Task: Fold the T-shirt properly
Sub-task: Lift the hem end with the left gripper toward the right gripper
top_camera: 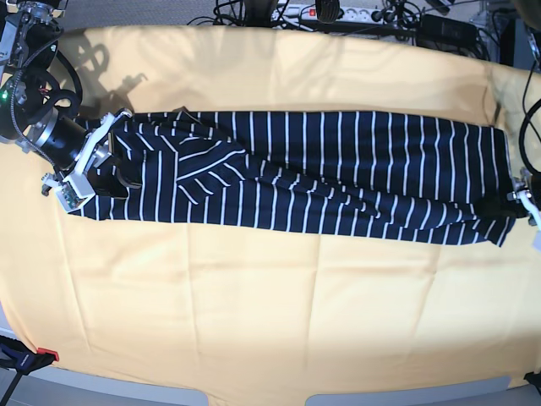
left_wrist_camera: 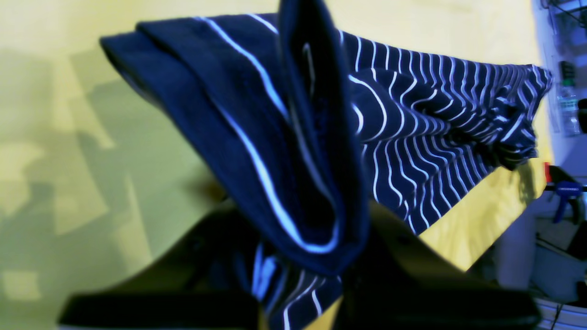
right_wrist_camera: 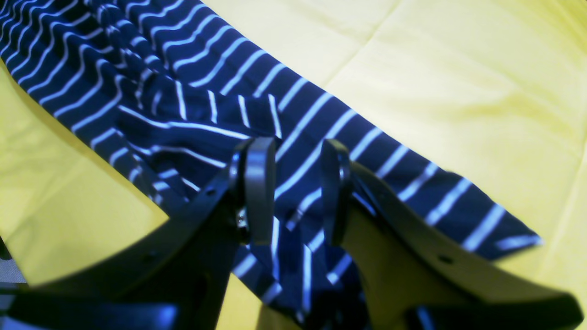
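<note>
The T-shirt (top_camera: 321, 178), dark navy with thin white stripes, lies as one long band across the yellow cloth (top_camera: 270, 296). My right gripper (top_camera: 114, 173) is at the band's left end. In the right wrist view its jaws (right_wrist_camera: 297, 192) stand a little apart with nothing between them. My left gripper (top_camera: 517, 196) is at the band's right end. In the left wrist view it (left_wrist_camera: 312, 275) is shut on a thick bunch of the T-shirt (left_wrist_camera: 412, 128), held up off the cloth.
Cables and a power strip (top_camera: 338, 13) run along the table's far edge. A clamp (top_camera: 25, 359) sits at the front left corner, and a blue clamp (left_wrist_camera: 566, 192) shows beyond the table edge in the left wrist view.
</note>
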Action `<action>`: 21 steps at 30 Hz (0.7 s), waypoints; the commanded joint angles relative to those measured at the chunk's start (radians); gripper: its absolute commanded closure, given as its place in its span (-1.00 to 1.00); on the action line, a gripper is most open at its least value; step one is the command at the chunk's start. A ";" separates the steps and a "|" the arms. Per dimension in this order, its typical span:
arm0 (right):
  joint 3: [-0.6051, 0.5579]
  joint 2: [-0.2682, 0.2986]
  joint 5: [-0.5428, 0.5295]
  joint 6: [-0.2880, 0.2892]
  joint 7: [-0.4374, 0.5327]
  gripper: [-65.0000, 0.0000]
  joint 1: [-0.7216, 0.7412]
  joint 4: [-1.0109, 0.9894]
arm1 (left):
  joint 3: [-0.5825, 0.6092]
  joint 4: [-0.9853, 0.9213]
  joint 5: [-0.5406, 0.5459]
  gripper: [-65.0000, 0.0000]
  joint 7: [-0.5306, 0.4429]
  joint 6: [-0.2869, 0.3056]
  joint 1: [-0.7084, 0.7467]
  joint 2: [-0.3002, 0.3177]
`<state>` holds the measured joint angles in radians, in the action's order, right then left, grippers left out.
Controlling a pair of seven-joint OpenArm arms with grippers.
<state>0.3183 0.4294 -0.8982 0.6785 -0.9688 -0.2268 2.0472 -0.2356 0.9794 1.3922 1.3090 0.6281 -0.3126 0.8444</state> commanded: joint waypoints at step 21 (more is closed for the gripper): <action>0.010 0.014 -0.019 0.003 0.024 0.43 0.011 0.013 | -0.008 0.174 0.091 1.00 0.087 -0.045 -0.028 0.008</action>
<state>0.3183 0.4290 -0.8978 0.6785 -0.9688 -0.2272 2.0472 -0.2356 1.1370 1.4578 1.4052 0.5823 -0.3153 0.8261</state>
